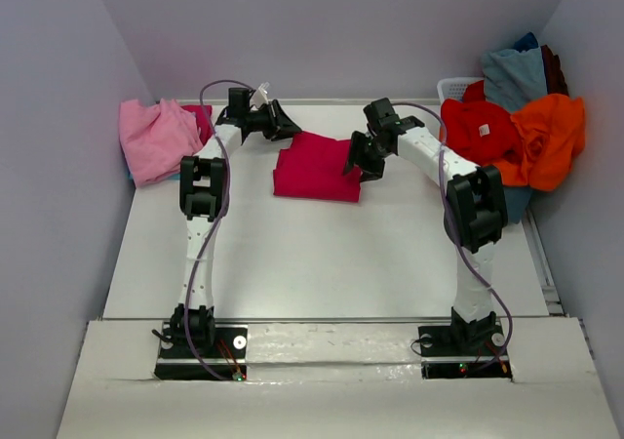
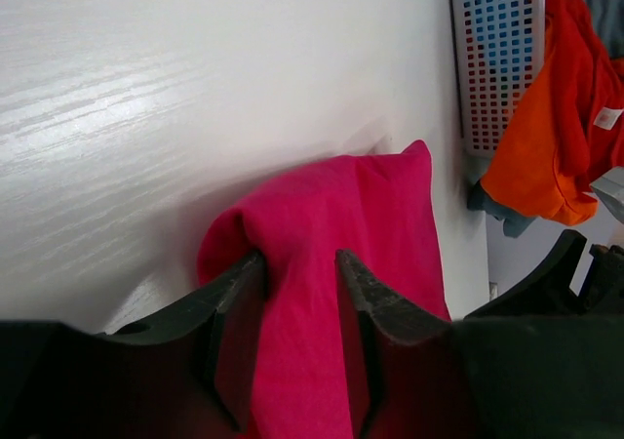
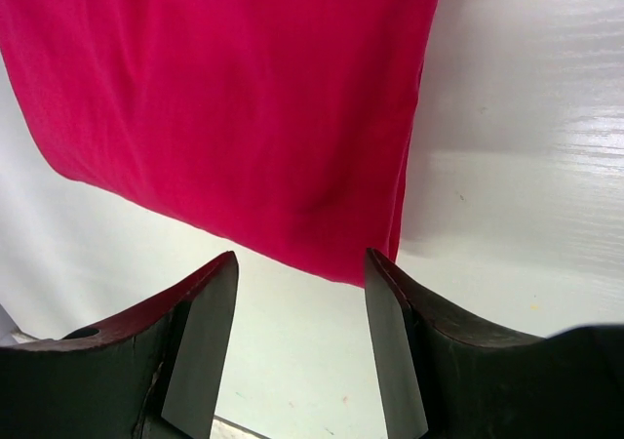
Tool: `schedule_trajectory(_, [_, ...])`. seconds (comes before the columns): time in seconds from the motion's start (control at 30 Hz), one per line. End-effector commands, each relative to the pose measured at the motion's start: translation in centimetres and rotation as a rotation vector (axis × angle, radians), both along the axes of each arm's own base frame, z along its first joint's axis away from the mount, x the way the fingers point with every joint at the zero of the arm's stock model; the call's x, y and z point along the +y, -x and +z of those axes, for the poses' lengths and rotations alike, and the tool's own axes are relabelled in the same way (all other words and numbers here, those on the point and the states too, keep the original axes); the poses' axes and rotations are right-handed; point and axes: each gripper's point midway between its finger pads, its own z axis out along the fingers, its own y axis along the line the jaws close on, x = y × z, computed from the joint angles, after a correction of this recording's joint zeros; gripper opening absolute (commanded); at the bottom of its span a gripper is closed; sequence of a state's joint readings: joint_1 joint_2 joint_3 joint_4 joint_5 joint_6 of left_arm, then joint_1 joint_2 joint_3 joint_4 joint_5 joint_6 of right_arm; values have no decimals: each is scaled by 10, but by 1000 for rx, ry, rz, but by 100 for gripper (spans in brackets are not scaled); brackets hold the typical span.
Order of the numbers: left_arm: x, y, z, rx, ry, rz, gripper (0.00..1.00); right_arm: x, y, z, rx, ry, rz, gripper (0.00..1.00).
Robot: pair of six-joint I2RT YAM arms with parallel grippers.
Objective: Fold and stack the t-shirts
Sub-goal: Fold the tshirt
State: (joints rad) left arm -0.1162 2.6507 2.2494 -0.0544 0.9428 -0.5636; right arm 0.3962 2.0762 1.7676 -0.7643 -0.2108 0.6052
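Note:
A folded crimson-magenta t-shirt [image 1: 314,169] lies at the table's middle back. My left gripper [image 1: 284,125] sits at its far left corner. In the left wrist view a ridge of that shirt [image 2: 361,205] fills the gap of the left gripper [image 2: 299,256], with both fingers still apart, not closed on the cloth. My right gripper [image 1: 362,158] is at the shirt's right edge. Through the right wrist camera the right gripper [image 3: 300,256] stands open over bare table, and the shirt's hem [image 3: 224,98] ends just beyond its fingertips.
A light pink t-shirt [image 1: 156,139] is heaped at the back left. At the back right a white basket [image 1: 456,89] carries a pile of red [image 1: 478,132], orange [image 1: 548,135] and grey-blue [image 1: 513,74] shirts. Walls close in the table's sides and back.

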Motion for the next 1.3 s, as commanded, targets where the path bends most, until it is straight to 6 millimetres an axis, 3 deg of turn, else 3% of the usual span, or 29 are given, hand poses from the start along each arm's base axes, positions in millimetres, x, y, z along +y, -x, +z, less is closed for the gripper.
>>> schedule_trajectory(0.0, [-3, 3, 11, -26, 38, -34, 41, 3, 4, 16, -31, -17, 15, 60])
schedule_trajectory(0.17, [-3, 6, 9, -14, 39, -36, 15, 3, 5, 16, -32, -19, 15, 59])
schedule_trajectory(0.2, [-2, 6, 10, -16, 38, -37, 6, 3, 4, 17, -35, -19, 14, 59])
schedule_trajectory(0.43, [3, 9, 16, -64, -14, -15, 6, 2, 7, 14, -34, -18, 12, 59])
schedule_trajectory(0.53, [7, 5, 38, -148, -46, 7, 6, 1, 8, 10, -28, -13, 10, 59])
schedule_trajectory(0.57, [8, 6, 34, -136, -47, 7, 6, 0, 9, 9, -25, -11, 12, 59])
schedule_trajectory(0.67, [17, 2, 55, -200, -69, 51, 6, -1, 12, 0, -6, -5, 13, 59])
schedule_trajectory(0.73, [18, 2, 59, -207, -72, 55, 6, 0, 14, -2, 1, -9, 13, 58])
schedule_trajectory(1.0, [37, -3, 75, -233, -80, 94, 6, 8, 6, 23, -56, -36, 27, 58])
schedule_trajectory(1.1, [43, -5, 79, -240, -81, 107, 6, 10, 4, 24, -56, -39, 34, 58])
schedule_trajectory(1.27, [55, -7, 83, -242, -83, 127, 6, 12, 8, 8, -13, -37, 45, 57])
